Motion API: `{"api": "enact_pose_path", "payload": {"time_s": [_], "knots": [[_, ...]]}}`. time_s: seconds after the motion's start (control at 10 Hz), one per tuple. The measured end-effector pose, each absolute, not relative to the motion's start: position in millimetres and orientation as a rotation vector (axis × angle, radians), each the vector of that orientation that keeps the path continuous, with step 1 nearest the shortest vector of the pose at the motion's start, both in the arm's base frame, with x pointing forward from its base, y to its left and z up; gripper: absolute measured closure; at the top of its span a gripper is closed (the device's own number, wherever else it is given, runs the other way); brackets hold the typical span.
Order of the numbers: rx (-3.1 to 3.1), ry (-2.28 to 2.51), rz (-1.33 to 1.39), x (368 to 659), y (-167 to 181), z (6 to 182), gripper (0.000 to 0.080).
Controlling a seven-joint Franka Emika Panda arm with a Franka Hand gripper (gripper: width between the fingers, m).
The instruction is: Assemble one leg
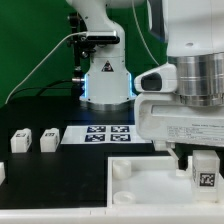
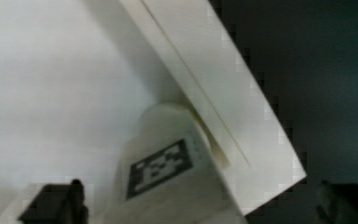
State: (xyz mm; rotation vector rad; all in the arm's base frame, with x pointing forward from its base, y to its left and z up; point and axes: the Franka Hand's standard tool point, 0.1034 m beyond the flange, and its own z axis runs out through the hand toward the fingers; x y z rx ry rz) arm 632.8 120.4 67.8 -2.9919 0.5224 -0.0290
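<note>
The leg (image 1: 205, 172) is a small white post with a black-and-white tag. It stands upright at the near corner of the white square panel (image 1: 150, 190) on the exterior view's right. My gripper (image 1: 201, 160) hangs straight over it, with a finger on each side of the post. In the wrist view the leg (image 2: 162, 160) lies against the panel's edge (image 2: 220, 95). Both dark fingertips (image 2: 51, 205) stand apart from it with a gap showing, so my gripper (image 2: 197, 208) is open around the leg.
Two more white tagged posts (image 1: 20, 141) (image 1: 48, 139) stand on the black table at the exterior view's left, and a third (image 1: 2, 172) is at the frame edge. The marker board (image 1: 100, 133) lies behind the panel. The arm's base (image 1: 104, 75) stands at the back.
</note>
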Motion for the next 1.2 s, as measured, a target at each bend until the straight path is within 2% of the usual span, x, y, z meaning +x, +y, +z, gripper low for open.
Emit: {"api": "enact_pose_path", "payload": {"time_s": [0.1, 0.3, 0.5, 0.6, 0.7, 0.8, 1.2], "knots": [[-3.037, 0.34, -0.046, 633.4, 122.7, 68.7, 0.015], [-3.036, 0.336, -0.047, 632.8, 127.0, 68.6, 0.015], [-3.018, 0.451, -0.041, 632.8, 126.8, 68.4, 0.042], [-2.996, 0.588, -0.031, 632.0, 125.2, 67.7, 0.042], [-2.964, 0.743, -0.022, 631.5, 122.6, 66.6, 0.0498], [-2.942, 0.825, -0.018, 631.4, 123.2, 66.5, 0.0499], [-2.53, 1.639, 0.028, 633.3, 120.9, 65.5, 0.05]]}}
